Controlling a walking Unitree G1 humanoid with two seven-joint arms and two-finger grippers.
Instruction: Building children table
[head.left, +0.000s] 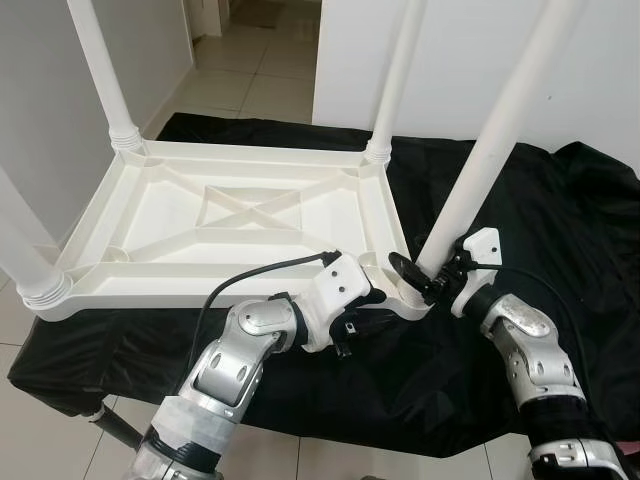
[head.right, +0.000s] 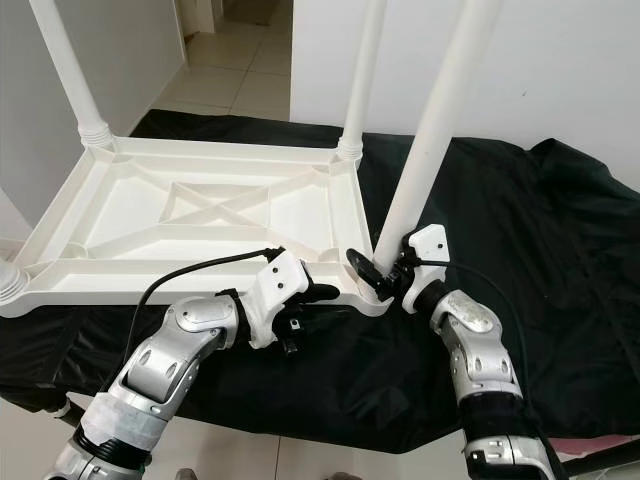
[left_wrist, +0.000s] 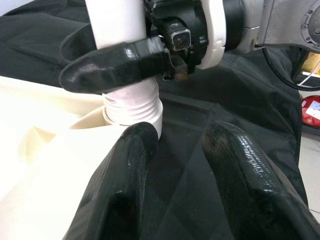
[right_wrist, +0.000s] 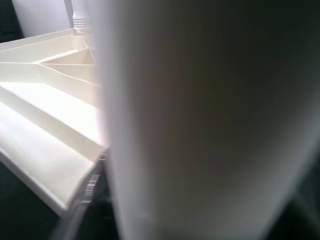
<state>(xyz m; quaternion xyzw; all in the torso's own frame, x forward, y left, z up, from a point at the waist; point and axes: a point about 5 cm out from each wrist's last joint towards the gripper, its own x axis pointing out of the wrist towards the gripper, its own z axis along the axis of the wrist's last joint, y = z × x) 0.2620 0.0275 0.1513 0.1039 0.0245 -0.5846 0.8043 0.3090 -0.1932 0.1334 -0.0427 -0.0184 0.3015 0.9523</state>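
Observation:
A white plastic table top (head.left: 240, 215) lies upside down on a black cloth, ribbed underside up. The near right leg (head.left: 490, 150) stands tilted in its corner socket, its threaded end (left_wrist: 132, 107) showing above the socket. My right gripper (head.left: 425, 275) is shut on this leg just above the socket; one of its fingers (left_wrist: 110, 62) wraps the leg. Close up in the right wrist view is the same leg (right_wrist: 200, 120). My left gripper (head.left: 365, 318) is open beside that corner, low over the cloth, with one finger (left_wrist: 125, 185) against the table's rim.
Three more legs stand in the other corners: far left (head.left: 100, 70), far right (head.left: 395, 80), near left (head.left: 20, 250). The black cloth (head.left: 560, 230) covers a low surface whose front edge drops to tile floor (head.left: 60, 450). A white wall (head.left: 350, 50) rises behind.

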